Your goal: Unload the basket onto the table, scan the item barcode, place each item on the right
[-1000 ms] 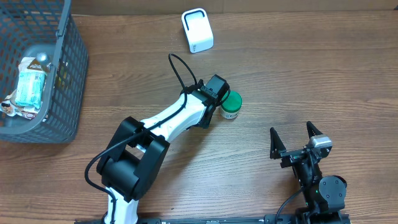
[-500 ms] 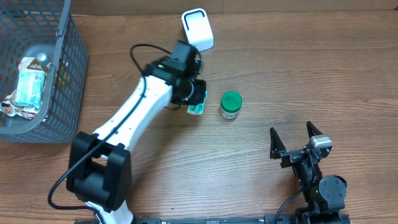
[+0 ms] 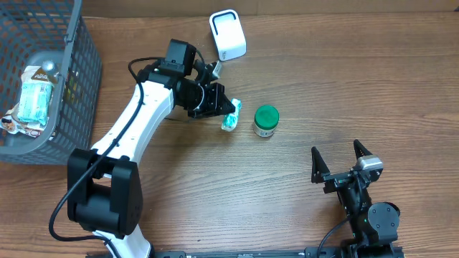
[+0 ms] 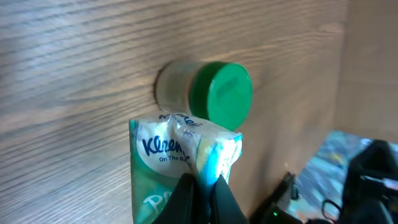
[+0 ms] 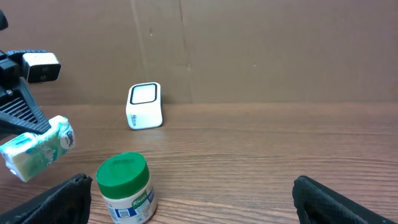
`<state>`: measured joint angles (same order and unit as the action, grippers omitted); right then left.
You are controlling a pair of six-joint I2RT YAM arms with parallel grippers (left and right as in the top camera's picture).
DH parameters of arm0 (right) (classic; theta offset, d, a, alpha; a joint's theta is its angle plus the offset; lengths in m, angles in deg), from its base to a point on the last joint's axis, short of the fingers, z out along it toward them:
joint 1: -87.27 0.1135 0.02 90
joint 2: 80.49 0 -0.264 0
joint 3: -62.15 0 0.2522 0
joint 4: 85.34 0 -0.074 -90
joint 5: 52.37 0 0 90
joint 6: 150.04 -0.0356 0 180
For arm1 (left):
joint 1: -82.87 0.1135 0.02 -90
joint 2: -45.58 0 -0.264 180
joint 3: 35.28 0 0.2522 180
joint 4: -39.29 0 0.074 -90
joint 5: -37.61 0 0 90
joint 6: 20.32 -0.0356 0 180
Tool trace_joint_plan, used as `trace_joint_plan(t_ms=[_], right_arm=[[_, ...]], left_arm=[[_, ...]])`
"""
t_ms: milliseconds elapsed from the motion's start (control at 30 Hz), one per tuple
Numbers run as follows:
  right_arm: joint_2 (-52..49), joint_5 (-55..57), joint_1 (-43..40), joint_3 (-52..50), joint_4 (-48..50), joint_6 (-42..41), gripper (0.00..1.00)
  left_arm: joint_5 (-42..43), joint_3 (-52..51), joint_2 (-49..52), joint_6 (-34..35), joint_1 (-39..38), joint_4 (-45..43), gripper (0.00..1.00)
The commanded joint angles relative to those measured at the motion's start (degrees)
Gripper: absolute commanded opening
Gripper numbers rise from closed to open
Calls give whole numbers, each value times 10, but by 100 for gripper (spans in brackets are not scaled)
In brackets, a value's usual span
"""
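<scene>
A green and white Kleenex tissue pack (image 3: pixel 229 119) hangs pinched in my left gripper (image 3: pixel 226 110), just left of a green-lidded jar (image 3: pixel 266 120). In the left wrist view the two black fingers (image 4: pixel 186 196) are shut on the pack's (image 4: pixel 174 149) crimped edge, with the jar (image 4: pixel 217 93) beyond it. The white scanner (image 3: pixel 227 34) stands at the back, a short way behind the pack. From the right wrist view the pack (image 5: pixel 37 148) is in the air at the left, the jar (image 5: pixel 124 186) near and the scanner (image 5: pixel 144 106) behind. My right gripper (image 3: pixel 341 162) rests open at the front right, holding nothing.
A dark wire basket (image 3: pixel 80 86) at the far left holds a wrapped bottle (image 3: pixel 36 93) and other packets. A cardboard wall (image 5: pixel 249 50) closes the back of the wooden table. The left arm's cable loops above its forearm.
The left arm has swung from beside the jar back and to the left, with the tissue pack in its fingers, and now points right toward the jar. The right arm has not moved.
</scene>
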<state>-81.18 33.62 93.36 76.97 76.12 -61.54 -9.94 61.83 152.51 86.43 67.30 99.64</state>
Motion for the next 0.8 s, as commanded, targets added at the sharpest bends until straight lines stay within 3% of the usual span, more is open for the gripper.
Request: trace_joint_plan(t_ms=[0, 200, 500, 767], right_arm=[[5, 8, 3, -6, 2, 1, 100], [5, 8, 3, -6, 2, 1, 100], [5, 8, 3, -6, 2, 1, 100], [5, 8, 3, -6, 2, 1, 100]], left_arm=[[71, -33, 7, -20, 12, -22, 5], [172, -107, 8, -2, 25, -125, 4], [167, -224, 11, 130, 21, -324, 4], [110, -297, 12, 237, 14, -460, 4]])
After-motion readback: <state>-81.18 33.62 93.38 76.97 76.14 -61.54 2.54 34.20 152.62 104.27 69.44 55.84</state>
